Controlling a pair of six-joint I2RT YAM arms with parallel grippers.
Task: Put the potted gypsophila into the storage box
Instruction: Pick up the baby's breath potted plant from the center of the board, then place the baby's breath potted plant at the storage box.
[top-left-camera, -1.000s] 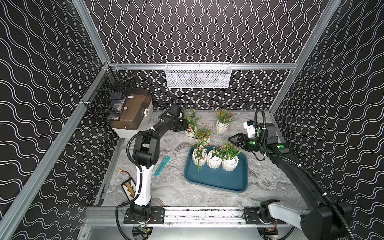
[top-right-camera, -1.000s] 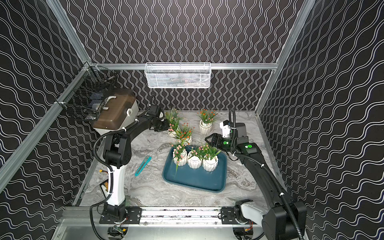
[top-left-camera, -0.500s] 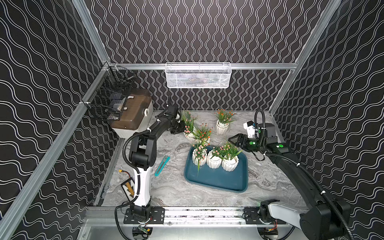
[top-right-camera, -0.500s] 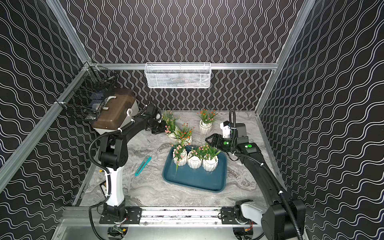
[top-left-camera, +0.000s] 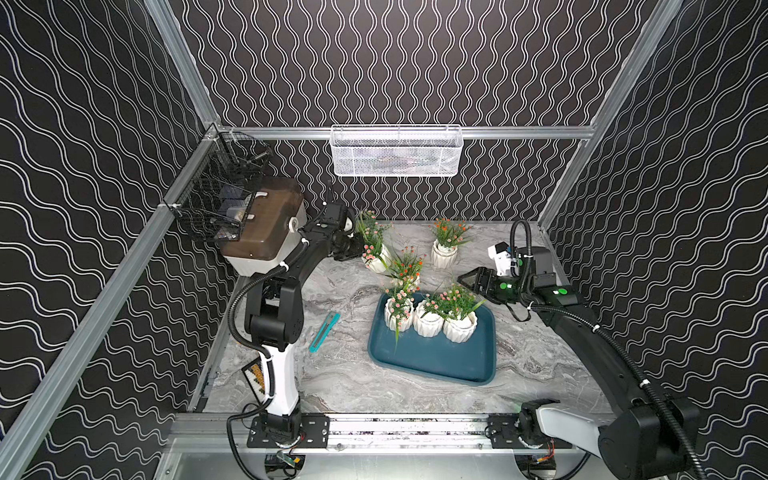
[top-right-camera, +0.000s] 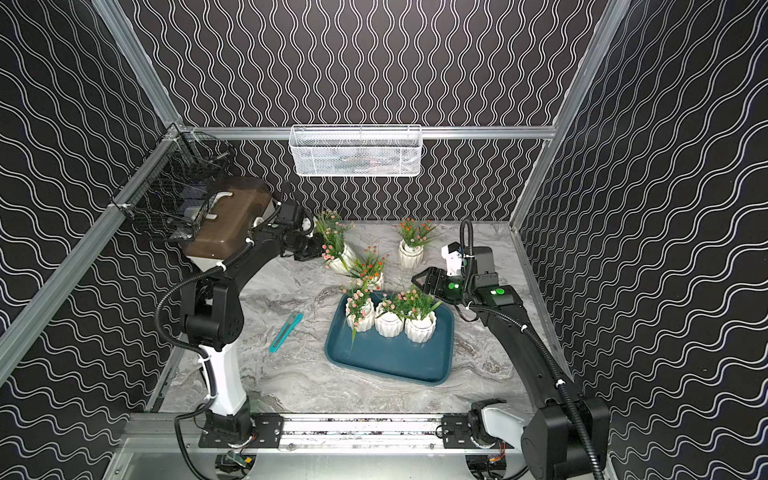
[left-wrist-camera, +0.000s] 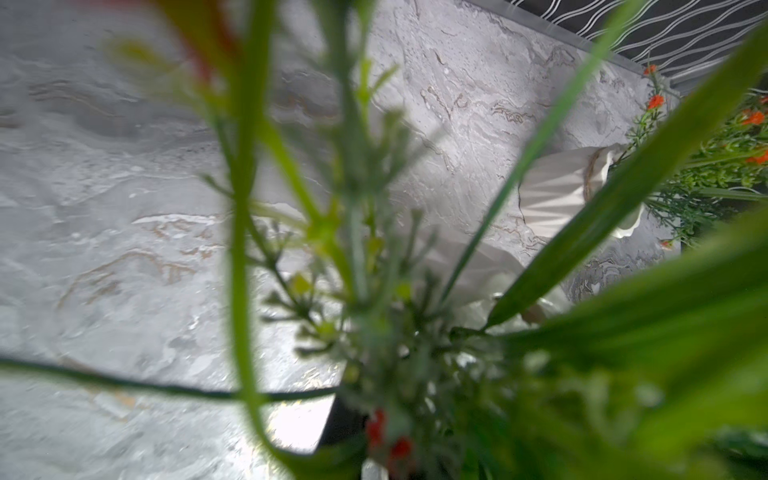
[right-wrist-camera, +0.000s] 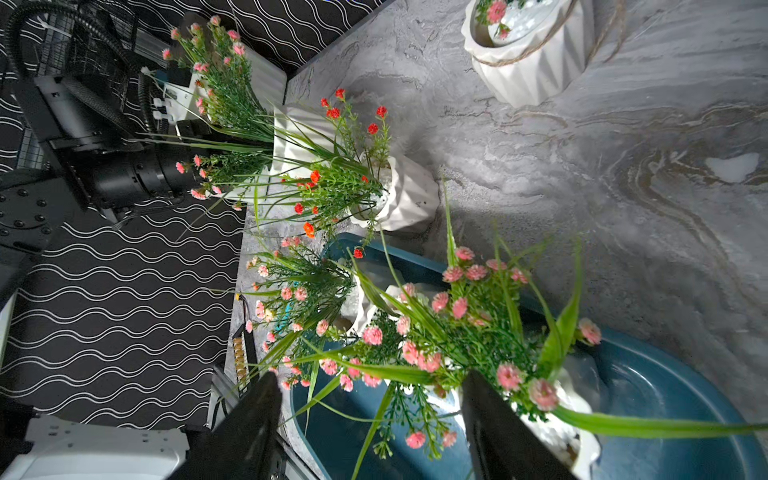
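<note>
Hugging the storage box far rim, three pots.

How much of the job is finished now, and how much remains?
Done: three pots stand in the teal tray. In hand: the left jaws are shut on a fourth plant's stems, its pot tilted. Left: that one and two orange-flowered pots on the table.

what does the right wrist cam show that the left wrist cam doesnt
Only the right wrist view: the storage box with pink-blossomed gypsophila in it, the right gripper with jaws apart, and the left arm at the tilted gypsophila.
Only the left wrist view: blurred green stems right against the lens.
Both: the marble table, the wavy wall and a white ribbed pot with orange-red blossoms.
</note>
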